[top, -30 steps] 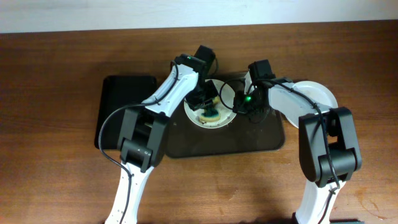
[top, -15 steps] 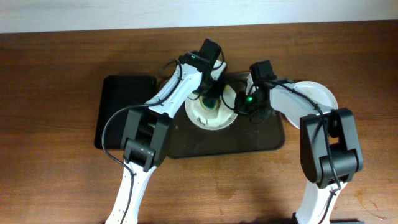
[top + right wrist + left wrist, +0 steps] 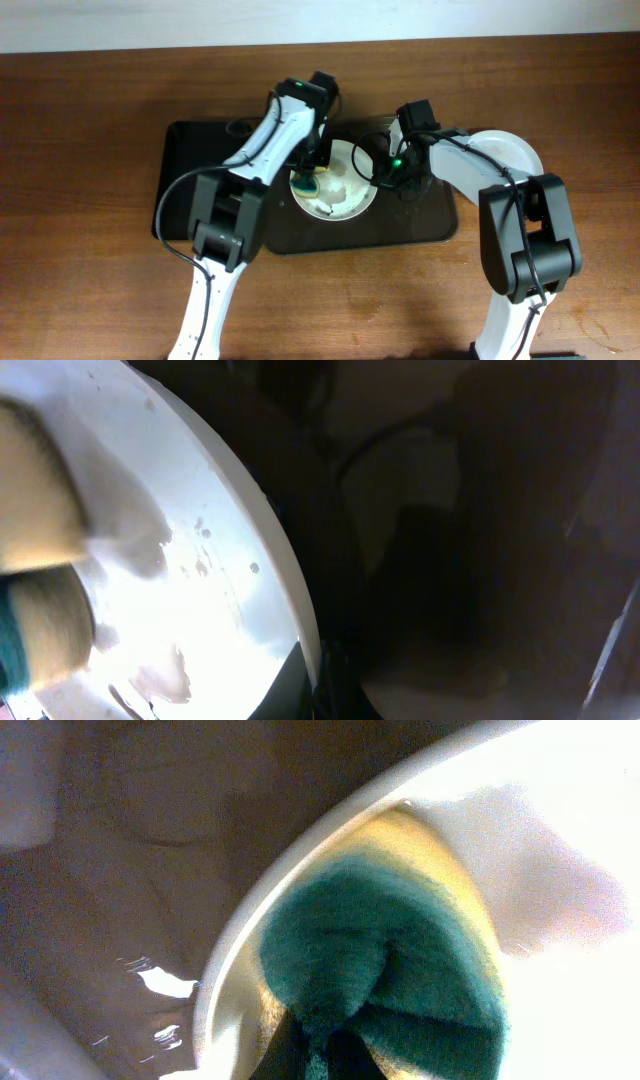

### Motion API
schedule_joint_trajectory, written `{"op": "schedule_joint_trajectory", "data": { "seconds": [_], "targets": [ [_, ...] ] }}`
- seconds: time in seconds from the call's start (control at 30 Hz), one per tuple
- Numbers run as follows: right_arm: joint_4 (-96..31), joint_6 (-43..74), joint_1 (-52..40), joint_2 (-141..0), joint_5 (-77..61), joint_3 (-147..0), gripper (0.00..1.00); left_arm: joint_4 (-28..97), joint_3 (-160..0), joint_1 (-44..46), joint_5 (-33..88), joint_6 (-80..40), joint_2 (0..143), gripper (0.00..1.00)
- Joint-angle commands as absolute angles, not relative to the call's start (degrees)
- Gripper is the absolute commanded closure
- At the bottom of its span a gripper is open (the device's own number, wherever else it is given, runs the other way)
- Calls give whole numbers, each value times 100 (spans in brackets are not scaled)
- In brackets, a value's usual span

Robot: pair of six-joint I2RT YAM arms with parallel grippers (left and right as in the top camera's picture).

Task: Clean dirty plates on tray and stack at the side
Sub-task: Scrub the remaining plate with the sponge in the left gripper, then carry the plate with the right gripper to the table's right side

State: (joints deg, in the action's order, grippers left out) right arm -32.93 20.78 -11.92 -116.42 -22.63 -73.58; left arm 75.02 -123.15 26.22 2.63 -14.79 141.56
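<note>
The left claw (image 3: 312,172), shut tight on a folded green-and-yellow scrubbing sponge (image 3: 380,960), has swept within the last second from the middle of the round white shallow plate (image 3: 345,190) out to its left rim; the left wrist view shows the sponge pressed just inside that rim. The right claw (image 3: 390,178) has stayed at the opposite edge and seems pinched on it, steadying the plate, though its fingers sit mostly in shadow. The plate lies on the large dark brown rectangular tray (image 3: 420,228); its centre looks white, with a dark smear near the front edge and small specks near the right edge, so this scrub is probably close to done. A second white plate (image 3: 510,150) lies on the wooden surface (image 3: 90,110) beside the tray.
</note>
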Motion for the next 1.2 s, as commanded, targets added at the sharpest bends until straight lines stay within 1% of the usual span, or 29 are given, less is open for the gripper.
{"op": "schedule_joint_trajectory", "data": {
  "seconds": [0.0,0.07,0.13,0.2,0.27,0.4,0.47,0.57,0.67,0.7,0.87,1.03,1.1,1.17],
  "targets": [
    [-3400,2045,-1160,-11878,-1892,-7124,96,7391,-12199,2639,3011,224,14355,100],
    [-3402,2045,-1160,-11878,-1914,-7124,96,6810,-12208,2639,2971,-174,14355,100],
    [-3426,2045,-1160,-11878,-1914,-7124,96,6547,-12390,2604,2086,-908,14355,100],
    [-3487,2045,-1160,-11878,-1914,-7124,96,6676,-12886,2504,1120,-1291,14355,100],
    [-3489,2045,-1160,-11878,-2056,-7124,96,7057,-14005,2265,495,-1372,14355,100],
    [-3669,2038,-1160,-11732,-2311,-7207,96,7524,-15189,2071,449,-1369,14355,100],
    [-3841,2023,-1160,-11415,-2134,-7242,96,7669,-15257,2071,454,-1369,14355,100],
    [-4501,2025,-1245,-10219,-810,-7242,96,8274,-15257,2082,467,-1367,14357,100],
    [-4995,2080,-1586,-9419,727,-7242,96,8364,-15257,2095,469,-1369,14357,100],
    [-5164,2320,-1782,-9242,1415,-7242,96,8364,-15255,2095,469,-1369,14357,100],
    [-5817,3229,-3009,-8912,4353,-7244,96,8366,-15255,2108,469,-1369,14357,100],
    [-6165,3374,-4182,-8912,6987,-7242,96,8366,-15255,2134,467,-1369,14357,100],
    [-6208,3376,-4460,-8912,7636,-7242,96,8364,-15255,2134,467,-1369,14357,100],
    [-6217,3378,-4580,-8912,7889,-7242,96,8364,-15255,2134,467,-1369,14357,100]
  ]
}}
